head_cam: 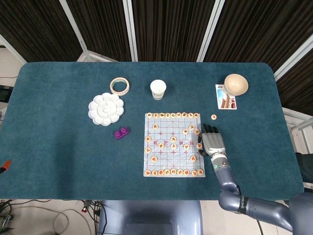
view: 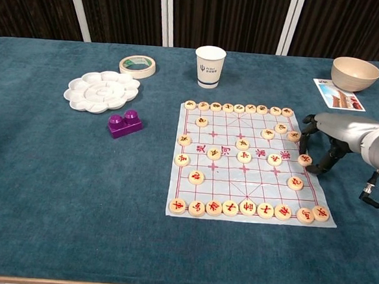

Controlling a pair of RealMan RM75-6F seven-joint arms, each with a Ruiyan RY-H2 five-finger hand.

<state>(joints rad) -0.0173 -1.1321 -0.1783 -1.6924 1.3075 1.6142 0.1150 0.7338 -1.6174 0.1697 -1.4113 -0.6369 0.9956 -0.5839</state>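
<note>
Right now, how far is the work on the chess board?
Done: one piece lies off the board, on the cloth to its right. In hand: the right hand stands at the board's right edge, fingertips beside an edge piece, nothing lifted. Left: that piece is not yet gripped.

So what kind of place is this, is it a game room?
Probably a robot test room, not a game room. A teal cloth table stands before dark curtains, a robot's right hand rests beside a Chinese chess board, and unrelated props sit around: a paint palette, tape roll, paper cup.

Bright, even light; sharp focus.
</note>
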